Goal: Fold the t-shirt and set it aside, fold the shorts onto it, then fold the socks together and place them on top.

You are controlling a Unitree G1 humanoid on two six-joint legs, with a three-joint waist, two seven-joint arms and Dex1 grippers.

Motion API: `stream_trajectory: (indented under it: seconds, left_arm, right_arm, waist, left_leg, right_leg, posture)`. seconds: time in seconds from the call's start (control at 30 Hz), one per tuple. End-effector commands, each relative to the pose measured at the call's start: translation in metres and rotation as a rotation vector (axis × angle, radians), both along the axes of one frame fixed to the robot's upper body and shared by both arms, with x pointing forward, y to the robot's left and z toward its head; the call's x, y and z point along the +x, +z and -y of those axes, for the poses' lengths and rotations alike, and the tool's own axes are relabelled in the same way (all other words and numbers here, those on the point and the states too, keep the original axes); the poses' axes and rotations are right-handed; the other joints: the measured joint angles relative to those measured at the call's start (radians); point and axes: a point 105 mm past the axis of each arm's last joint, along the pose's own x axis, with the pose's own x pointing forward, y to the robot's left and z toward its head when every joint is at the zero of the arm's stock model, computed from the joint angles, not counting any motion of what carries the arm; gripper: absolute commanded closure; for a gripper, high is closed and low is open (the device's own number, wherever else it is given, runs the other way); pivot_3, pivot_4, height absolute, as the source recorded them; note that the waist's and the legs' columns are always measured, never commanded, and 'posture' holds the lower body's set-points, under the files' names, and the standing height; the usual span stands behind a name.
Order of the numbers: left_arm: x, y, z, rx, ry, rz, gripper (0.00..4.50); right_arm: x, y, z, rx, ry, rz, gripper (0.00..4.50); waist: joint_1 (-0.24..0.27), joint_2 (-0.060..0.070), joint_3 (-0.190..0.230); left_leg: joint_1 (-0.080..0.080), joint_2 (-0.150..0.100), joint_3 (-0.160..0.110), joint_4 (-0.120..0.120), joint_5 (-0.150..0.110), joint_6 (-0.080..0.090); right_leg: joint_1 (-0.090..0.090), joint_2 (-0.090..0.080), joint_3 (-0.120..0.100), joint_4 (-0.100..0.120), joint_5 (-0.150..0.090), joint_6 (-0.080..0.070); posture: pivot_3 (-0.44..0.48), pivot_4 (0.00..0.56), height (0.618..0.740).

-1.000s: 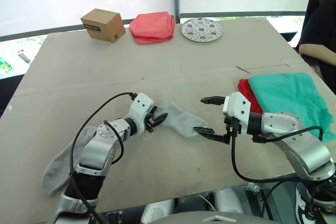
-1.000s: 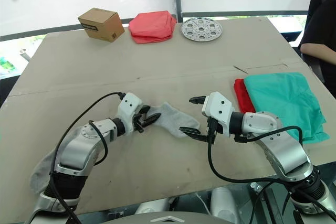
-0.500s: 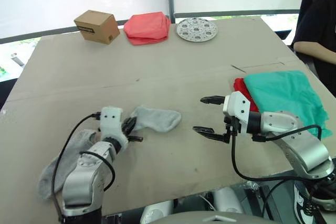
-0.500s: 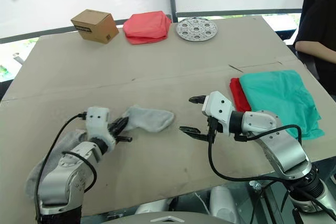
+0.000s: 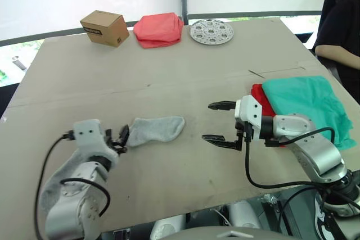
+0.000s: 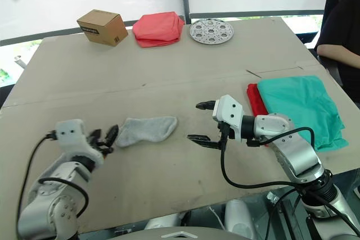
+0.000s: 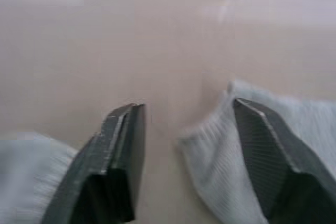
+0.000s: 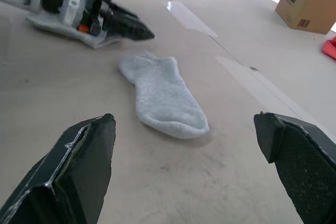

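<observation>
With the teal-green fabric shorts (image 5: 306, 102) already folded over the bright red cotton t-shirt (image 5: 262, 98) at the desk's three o'clock, we judge only the light grey knit ankle socks (image 5: 156, 128) remain, one lying mid-desk between our left gripper (image 5: 121, 137) and right gripper (image 5: 221, 122), both with jaws released.

Our left forearm covers most of the second light grey knit sock (image 5: 56, 181), leaving just its edge showing on the brown table. The bright red t-shirt (image 5: 260, 95) lies under the folded teal-green shorts (image 5: 306, 105), so we see only a narrow strip of it. The person in dark clothing (image 5: 340, 21) is cut off by the frame's right edge. The print on the brown cardboard box (image 5: 104, 27) is too small to read.
</observation>
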Motion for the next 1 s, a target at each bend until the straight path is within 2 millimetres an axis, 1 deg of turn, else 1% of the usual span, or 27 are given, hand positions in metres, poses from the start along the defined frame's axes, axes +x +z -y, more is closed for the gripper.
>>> stream_trajectory:
  seconds: [0.03, 0.1, 0.17, 0.2, 0.27, 0.33, 0.4, 0.47, 0.53, 0.6, 0.67, 0.73, 0.83, 0.93, 1.0]
  left_arm:
    - [-0.013, 0.012, -0.013, 0.117, 0.009, 0.006, 1.63]
    - [-0.017, 0.013, -0.019, 0.168, -0.043, -0.051, 1.63]
    - [-0.020, 0.013, -0.025, 0.170, -0.082, -0.096, 1.63]
    - [-0.024, 0.013, -0.034, 0.207, -0.067, -0.124, 1.63]
    - [-0.034, 0.013, -0.042, 0.263, -0.088, -0.149, 1.63]
    - [-0.042, 0.013, -0.042, 0.313, -0.163, -0.143, 1.63]
    - [-0.052, 0.006, -0.047, 0.272, -0.166, -0.152, 1.63]
    - [-0.063, -0.003, -0.049, 0.259, -0.211, -0.166, 1.63]
    - [-0.075, -0.018, -0.052, 0.248, -0.255, -0.228, 1.63]
    - [-0.082, -0.030, -0.061, 0.276, -0.260, -0.287, 1.63]
    - [-0.084, -0.037, -0.064, 0.275, -0.265, -0.309, 1.63]
    - [-0.084, -0.044, -0.062, 0.279, -0.304, -0.331, 1.63]
    - [-0.084, -0.054, -0.064, 0.301, -0.323, -0.361, 1.63]
    - [-0.080, -0.051, -0.066, 0.312, -0.331, -0.338, 1.63]
    - [-0.074, -0.045, -0.062, 0.276, -0.346, -0.302, 1.63]
  right_arm:
    - [-0.001, 0.007, -0.004, 0.020, 0.023, 0.039, 0.00]
    - [-0.002, 0.006, -0.005, 0.025, 0.031, 0.037, 0.00]
    - [-0.002, 0.004, -0.007, 0.025, 0.039, 0.036, 0.00]
    - [-0.003, 0.004, -0.007, 0.025, 0.042, 0.036, 0.00]
    - [-0.002, 0.004, -0.008, 0.028, 0.045, 0.037, 0.00]
    - [-0.002, 0.004, -0.009, 0.030, 0.049, 0.040, 0.00]
    - [-0.002, 0.005, -0.010, 0.036, 0.055, 0.040, 0.00]
    - [-0.003, 0.004, -0.011, 0.037, 0.061, 0.042, 0.00]
    - [-0.003, 0.005, -0.013, 0.041, 0.070, 0.043, 0.00]
    - [-0.003, 0.006, -0.014, 0.043, 0.076, 0.044, 0.00]
    - [-0.004, 0.006, -0.015, 0.043, 0.077, 0.044, 0.00]
    - [-0.005, 0.008, -0.014, 0.043, 0.080, 0.046, 0.00]
    - [-0.006, 0.011, -0.013, 0.041, 0.081, 0.048, 0.00]
    - [-0.007, 0.012, -0.011, 0.040, 0.089, 0.043, 0.00]
    - [-0.014, 0.014, -0.011, 0.043, 0.122, 0.040, 0.00]
  waist:
    - [0.000, 0.000, 0.000]
    - [0.003, 0.000, 0.000]
    - [0.005, 0.000, 0.001]
    - [0.004, 0.000, 0.001]
    - [-0.001, -0.001, 0.001]
    - [-0.009, -0.001, 0.000]
    - [-0.006, -0.001, 0.000]
    - [-0.004, 0.000, 0.001]
    - [-0.007, 0.000, 0.001]
    - [-0.014, -0.001, 0.002]
    - [-0.012, -0.001, 0.002]
    - [-0.007, -0.001, 0.002]
    - [-0.002, 0.000, 0.002]
    - [-0.003, 0.001, 0.002]
    - [-0.002, 0.001, 0.002]
  left_leg:
    - [0.000, 0.000, 0.000, 0.000, 0.000, 0.000]
    - [0.000, 0.000, 0.000, 0.000, 0.000, 0.000]
    - [0.000, 0.000, -0.002, 0.000, 0.000, 0.000]
    - [0.000, 0.000, -0.001, 0.000, 0.000, 0.000]
    - [0.000, 0.000, -0.001, 0.000, 0.000, 0.000]
    - [0.000, 0.000, 0.000, -0.001, 0.000, 0.000]
    - [0.000, 0.001, 0.002, -0.004, 0.000, 0.000]
    - [0.000, 0.001, 0.001, -0.004, 0.000, 0.000]
    - [0.000, 0.001, 0.001, -0.004, 0.000, 0.000]
    - [0.000, 0.002, 0.003, -0.005, -0.001, 0.000]
    - [0.000, 0.003, 0.004, -0.005, -0.001, -0.001]
    - [-0.001, 0.003, 0.003, -0.005, -0.001, -0.001]
    - [-0.001, 0.003, 0.003, -0.005, -0.001, -0.001]
    - [-0.001, 0.003, 0.004, -0.005, -0.001, -0.001]
    - [-0.001, 0.003, 0.003, -0.005, -0.001, 0.000]
  right_leg:
    - [0.000, 0.000, 0.000, 0.000, 0.000, 0.000]
    - [0.000, 0.000, 0.000, 0.000, 0.000, 0.000]
    - [-0.001, 0.000, -0.002, 0.000, 0.000, 0.000]
    - [-0.001, 0.000, -0.002, 0.000, 0.000, 0.000]
    - [-0.001, 0.000, -0.001, 0.000, 0.000, 0.000]
    - [-0.002, 0.000, 0.000, 0.000, 0.000, 0.000]
    - [-0.002, 0.000, 0.002, 0.000, -0.001, -0.001]
    - [-0.003, 0.000, 0.000, 0.000, -0.002, -0.003]
    - [-0.003, -0.001, 0.000, -0.001, -0.002, -0.003]
    - [-0.003, 0.000, 0.002, -0.001, -0.002, -0.003]
    - [-0.004, 0.000, 0.002, -0.002, -0.002, -0.003]
    - [-0.005, 0.000, 0.002, -0.001, -0.002, -0.003]
    - [-0.006, 0.000, 0.001, -0.001, -0.002, -0.003]
    - [-0.006, -0.001, 0.002, 0.000, -0.002, -0.003]
    - [-0.006, -0.001, 0.001, 0.000, -0.002, -0.003]
  posture:
    - [0.000, 0.150, 0.740]
    - [0.000, 0.150, 0.740]
    - [0.000, 0.150, 0.740]
    - [0.000, 0.150, 0.740]
    - [0.000, 0.150, 0.740]
    - [0.000, 0.150, 0.740]
    - [0.000, 0.150, 0.740]
    - [0.000, 0.150, 0.740]
    - [0.000, 0.150, 0.740]
    - [0.000, 0.150, 0.740]
    - [0.000, 0.150, 0.740]
    - [0.000, 0.150, 0.740]
    - [0.000, 0.150, 0.740]
    - [0.000, 0.150, 0.740]
    - [0.000, 0.150, 0.740]
